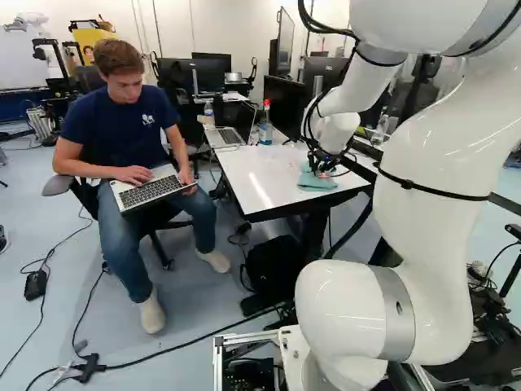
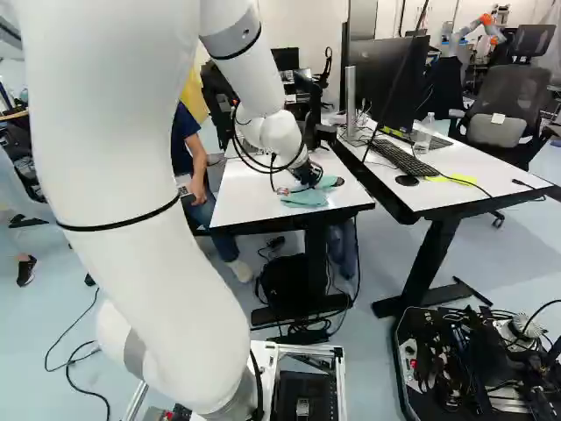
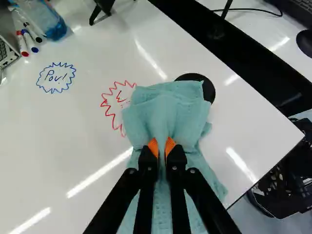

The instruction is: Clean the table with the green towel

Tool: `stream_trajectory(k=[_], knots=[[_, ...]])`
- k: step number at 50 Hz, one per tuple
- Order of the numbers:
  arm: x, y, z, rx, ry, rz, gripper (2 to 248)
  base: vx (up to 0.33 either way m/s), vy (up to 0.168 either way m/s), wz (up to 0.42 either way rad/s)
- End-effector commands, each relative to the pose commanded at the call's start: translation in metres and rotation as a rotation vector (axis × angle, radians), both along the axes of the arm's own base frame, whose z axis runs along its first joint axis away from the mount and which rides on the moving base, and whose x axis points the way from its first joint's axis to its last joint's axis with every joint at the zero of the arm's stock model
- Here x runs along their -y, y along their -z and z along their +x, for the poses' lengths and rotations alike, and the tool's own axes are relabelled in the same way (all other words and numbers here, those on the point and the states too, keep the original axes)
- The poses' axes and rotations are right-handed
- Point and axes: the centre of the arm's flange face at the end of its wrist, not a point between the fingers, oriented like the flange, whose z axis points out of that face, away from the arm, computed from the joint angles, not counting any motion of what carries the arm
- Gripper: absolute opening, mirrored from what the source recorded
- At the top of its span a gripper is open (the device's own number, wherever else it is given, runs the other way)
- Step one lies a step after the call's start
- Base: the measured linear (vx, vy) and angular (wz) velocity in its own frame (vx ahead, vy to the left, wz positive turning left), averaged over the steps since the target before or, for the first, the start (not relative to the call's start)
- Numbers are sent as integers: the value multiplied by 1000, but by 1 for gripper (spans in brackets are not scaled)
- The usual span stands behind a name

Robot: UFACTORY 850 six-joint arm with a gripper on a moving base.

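Note:
The gripper (image 2: 308, 179) is low over the near end of the white table (image 2: 254, 189). In the wrist view the gripper (image 3: 162, 148) is shut on the green towel (image 3: 168, 114), a fold of it pinched between the orange pads. The towel spreads on the tabletop ahead of and under the fingers. It partly covers a red scribble (image 3: 114, 105) and a black round disc (image 3: 208, 88). A blue scribble (image 3: 56, 78) lies farther off, uncovered.
Markers (image 3: 29, 41) and a blue bottle (image 1: 266, 126) stand or lie on the table, with a laptop (image 1: 221, 137) beyond. A second desk (image 2: 438, 180) adjoins. A seated person is beside the table, laptop on lap. Another robot (image 2: 473, 31) stands far back.

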Motion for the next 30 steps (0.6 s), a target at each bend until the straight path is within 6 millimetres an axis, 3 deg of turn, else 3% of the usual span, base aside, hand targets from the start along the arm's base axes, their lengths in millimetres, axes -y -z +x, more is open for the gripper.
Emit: stream_trajectory(k=[30], knots=[[37, 3, 51, 26, 37, -8, 36, 0, 0, 0]])
